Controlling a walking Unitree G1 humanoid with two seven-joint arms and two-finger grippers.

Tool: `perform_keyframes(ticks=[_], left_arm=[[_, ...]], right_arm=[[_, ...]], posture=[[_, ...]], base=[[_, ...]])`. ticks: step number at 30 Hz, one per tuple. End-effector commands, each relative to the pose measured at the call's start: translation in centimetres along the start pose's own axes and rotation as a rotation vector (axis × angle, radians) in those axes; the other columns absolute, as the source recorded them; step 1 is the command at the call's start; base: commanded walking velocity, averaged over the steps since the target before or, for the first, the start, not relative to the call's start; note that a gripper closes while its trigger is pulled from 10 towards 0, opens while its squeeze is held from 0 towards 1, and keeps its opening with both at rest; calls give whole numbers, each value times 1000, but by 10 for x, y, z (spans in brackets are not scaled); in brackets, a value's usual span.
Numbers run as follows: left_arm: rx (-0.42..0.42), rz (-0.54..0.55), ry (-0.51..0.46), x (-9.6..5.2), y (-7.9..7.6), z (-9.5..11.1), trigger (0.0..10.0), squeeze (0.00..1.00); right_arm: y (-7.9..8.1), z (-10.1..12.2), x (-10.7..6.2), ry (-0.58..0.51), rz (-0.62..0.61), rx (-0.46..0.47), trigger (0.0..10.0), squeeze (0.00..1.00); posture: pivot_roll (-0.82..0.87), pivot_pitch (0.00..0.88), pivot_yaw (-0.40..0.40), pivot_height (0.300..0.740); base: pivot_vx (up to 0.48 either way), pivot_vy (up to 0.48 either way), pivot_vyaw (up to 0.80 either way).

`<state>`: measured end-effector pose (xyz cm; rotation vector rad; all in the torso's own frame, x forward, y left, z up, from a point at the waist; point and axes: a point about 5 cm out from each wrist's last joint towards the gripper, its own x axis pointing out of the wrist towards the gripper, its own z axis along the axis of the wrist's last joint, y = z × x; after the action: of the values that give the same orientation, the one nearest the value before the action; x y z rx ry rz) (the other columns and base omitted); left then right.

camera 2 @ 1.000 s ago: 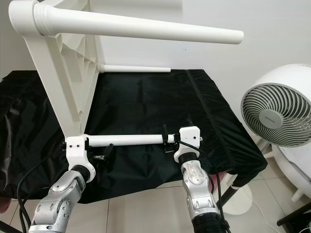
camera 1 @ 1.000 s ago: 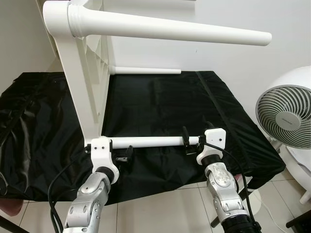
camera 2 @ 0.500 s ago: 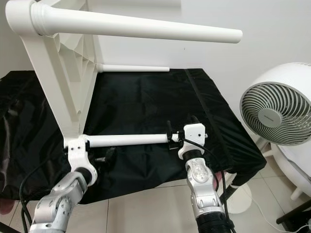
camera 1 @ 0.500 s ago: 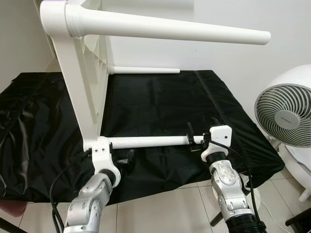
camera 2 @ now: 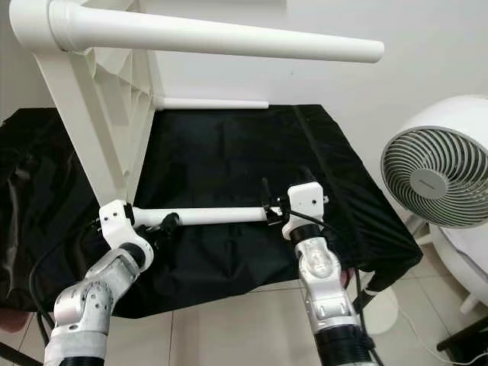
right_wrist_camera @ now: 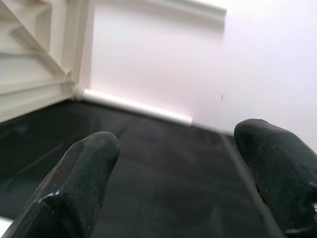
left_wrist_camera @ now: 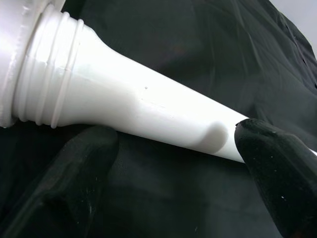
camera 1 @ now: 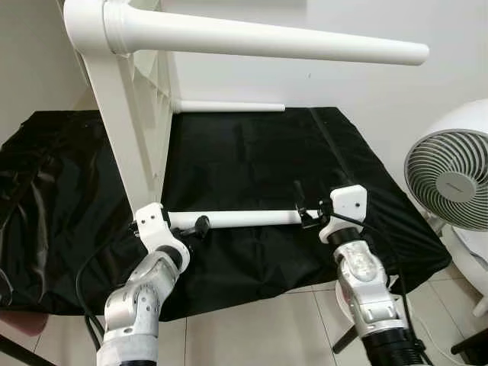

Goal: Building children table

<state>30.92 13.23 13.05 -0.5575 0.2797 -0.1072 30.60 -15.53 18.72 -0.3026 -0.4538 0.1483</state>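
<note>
Left eye view: table (camera 1: 126, 130) stands on its side at upper left; its lowest leg (camera 1: 236, 219) crosses frame centre. Left gripper (camera 1: 200, 226) fingers are spread along it; right gripper (camera 1: 301, 215) jaws spread at its tip.

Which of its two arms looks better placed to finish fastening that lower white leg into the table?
Probably the left. The left gripper is in front of the lower leg beside its socket in the table top, fingers open. The right gripper sits at the leg's far tip.
</note>
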Motion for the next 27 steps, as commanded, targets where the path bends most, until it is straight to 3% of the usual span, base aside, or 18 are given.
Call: perform_keyframes(ticks=[1,8,11,13,18,19,21,25,27], left_arm=[[-6,-25,-19,2,-4,7,10000,0],[-1,-20,1,3,-2,5,10000,0],[-9,-13,10,4,-2,5,10000,0],[-10,-13,12,4,-2,4,10000,0],[-14,-12,17,5,-3,4,10000,0],[-15,-10,18,6,-3,4,10000,0],[-15,-10,18,6,-3,4,10000,0],[-21,-14,14,8,-5,4,10000,0],[-21,-14,14,8,-5,4,10000,0]], right_arm=[[1,6,3,-20,17,-20,10000,0],[-17,42,11,-154,-4,-173,10000,0],[-27,70,20,-265,-40,-315,10000,0],[-29,79,22,-296,-54,-350,10000,0],[-31,105,30,-407,-83,-433,10000,0],[-30,120,35,-475,-103,-492,10000,0],[-30,120,35,-475,-103,-492,10000,0],[-19,148,55,-600,-85,-590,10000,0],[-19,148,55,-600,-85,-590,10000,0]], posture=[[41,48,29,740],[27,57,38,740],[17,58,41,740],[17,58,41,740],[11,54,40,740],[7,51,40,740],[7,51,40,740],[7,48,31,740],[7,48,31,740]], base=[[0,0,0],[0,0,0],[0,0,0],[0,0,0],[0,0,0],[0,0,0],[0,0,0],[0,0,0],[0,0,0]])
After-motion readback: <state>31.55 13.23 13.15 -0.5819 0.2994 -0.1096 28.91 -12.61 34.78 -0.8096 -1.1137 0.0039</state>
